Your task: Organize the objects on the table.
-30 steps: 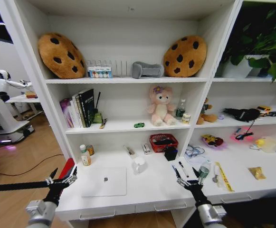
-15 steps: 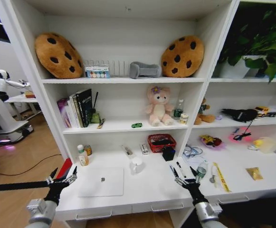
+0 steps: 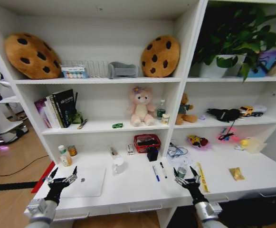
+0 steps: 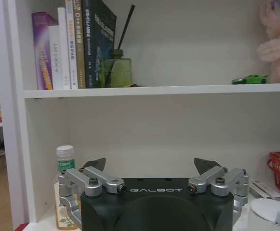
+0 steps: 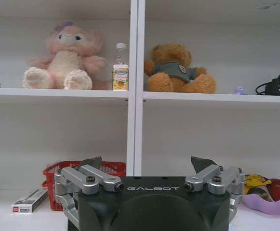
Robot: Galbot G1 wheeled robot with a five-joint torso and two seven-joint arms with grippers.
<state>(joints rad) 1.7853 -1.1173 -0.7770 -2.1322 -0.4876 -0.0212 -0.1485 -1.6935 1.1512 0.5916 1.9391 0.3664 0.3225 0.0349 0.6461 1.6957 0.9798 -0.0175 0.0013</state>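
On the white table (image 3: 138, 191) lies a silver laptop (image 3: 84, 183) at the left, and my left gripper (image 3: 64, 172) (image 4: 150, 166) hovers open over the laptop's left edge. Two pens (image 3: 156, 173) lie in the middle. My right gripper (image 3: 185, 172) (image 5: 147, 163) is open at the front edge, just before a small green can (image 3: 182, 168). A yellow strip (image 3: 202, 176) lies right of it, and a gold snack packet (image 3: 236, 174) farther right. A tiny green toy car (image 3: 117, 125) (image 4: 249, 79) stands on the shelf above.
A white mug (image 3: 118, 165), a red basket (image 3: 147, 142), a black box (image 3: 152, 154) and bottles (image 3: 63, 156) stand on the desk top toward the back. Shelves above hold books (image 3: 57, 108), plush bears (image 3: 140, 106) and cookie cushions (image 3: 160, 56). A potted plant (image 3: 233, 42) stands upper right.
The whole head view has shifted left, so the camera has moved to the right along the desk. Both grippers stay open, high above the table at the front edge.
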